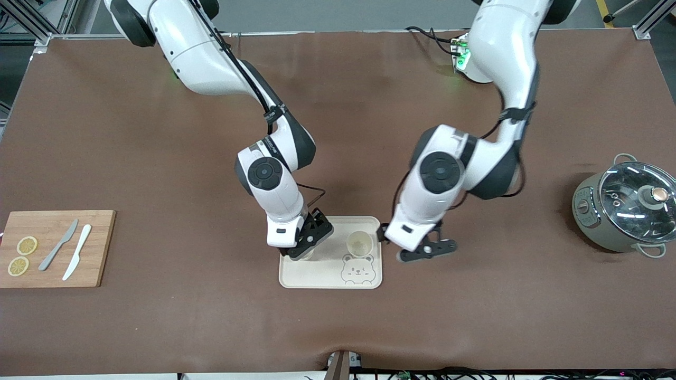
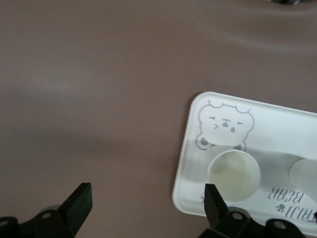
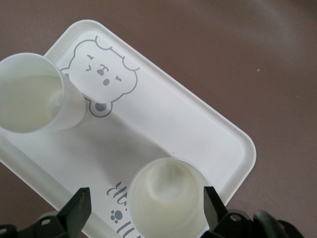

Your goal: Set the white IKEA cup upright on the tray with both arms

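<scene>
Both cups are upright on the tray point(image 1: 322, 277): one cup point(image 1: 359, 244) above the bear, a second cup point(image 3: 166, 201) between our right tool's point(image 1: 308, 247) spread fingers. Lifting crooked could clip its rim and tip it. Our left tool point(image 1: 425, 249) hangs released over the desk point(image 1: 158, 327) beside the tray.

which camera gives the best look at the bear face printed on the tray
The right wrist view: the bear face is large and almost unobstructed. The left wrist view shows it smaller; in the front view it is tiny.
</scene>
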Robot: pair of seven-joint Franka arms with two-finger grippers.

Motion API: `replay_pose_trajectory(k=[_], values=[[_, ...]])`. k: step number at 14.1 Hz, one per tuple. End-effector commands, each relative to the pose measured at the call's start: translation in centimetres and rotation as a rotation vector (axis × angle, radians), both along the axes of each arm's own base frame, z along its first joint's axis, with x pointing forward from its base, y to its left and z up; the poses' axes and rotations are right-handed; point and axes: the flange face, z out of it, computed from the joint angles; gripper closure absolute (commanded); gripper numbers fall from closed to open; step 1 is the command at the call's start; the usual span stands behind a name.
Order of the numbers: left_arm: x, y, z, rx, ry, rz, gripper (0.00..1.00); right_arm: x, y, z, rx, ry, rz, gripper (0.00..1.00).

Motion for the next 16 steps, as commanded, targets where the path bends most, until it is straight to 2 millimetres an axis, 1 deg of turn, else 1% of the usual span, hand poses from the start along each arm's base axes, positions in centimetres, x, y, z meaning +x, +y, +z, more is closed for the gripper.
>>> replay_pose_trajectory(k=[1,2,3,5,6,8,9,11,12,13,14,15,16], values=[[0.7,5.3,2.4,0.000,0.047,-0.068,0.00,1.5,-3.1,3.6,0.026,0.026,-0.059,0.00],[1.1,7.1,2.9,0.006,0.051,-0.099,0.00,2.2,-4.7,5.2,0.028,0.023,-0.080,0.00],[1.2,8.7,3.4,0.009,0.065,-0.138,0.00,2.6,-6.2,6.5,0.021,0.026,-0.096,0.00],[1.5,12.9,5.1,0.010,0.076,-0.180,0.00,4.2,-11.2,8.3,0.006,0.057,-0.150,0.00],[1.4,15.1,6.0,0.008,0.074,-0.202,0.00,4.6,-13.4,9.5,-0.004,0.074,-0.166,0.00],[1.4,20.8,7.8,0.002,0.062,-0.244,0.00,5.4,-18.4,11.4,-0.018,0.121,-0.236,0.00],[1.3,23.8,8.1,0.003,0.062,-0.279,0.00,5.8,-21.0,12.4,-0.017,0.131,-0.271,0.00],[1.1,28.0,8.0,0.001,0.067,-0.352,0.00,6.3,-25.7,14.0,-0.023,0.144,-0.324,0.00],[1.2,29.6,8.0,-0.003,0.066,-0.361,0.00,6.2,-27.3,14.9,-0.021,0.153,-0.352,0.00],[1.0,30.1,7.6,-0.004,0.075,-0.361,0.00,6.0,-28.4,16.0,-0.019,0.154,-0.368,0.00],[0.9,31.0,7.5,-0.007,0.078,-0.346,0.00,6.0,-30.1,16.6,-0.017,0.163,-0.400,0.00],[0.7,31.8,7.1,-0.009,0.081,-0.335,0.00,5.9,-31.8,17.7,-0.008,0.160,-0.433,0.00],[0.5,32.0,7.3,-0.009,0.078,-0.333,0.00,5.8,-33.7,18.5,-0.001,0.153,-0.460,0.00]])
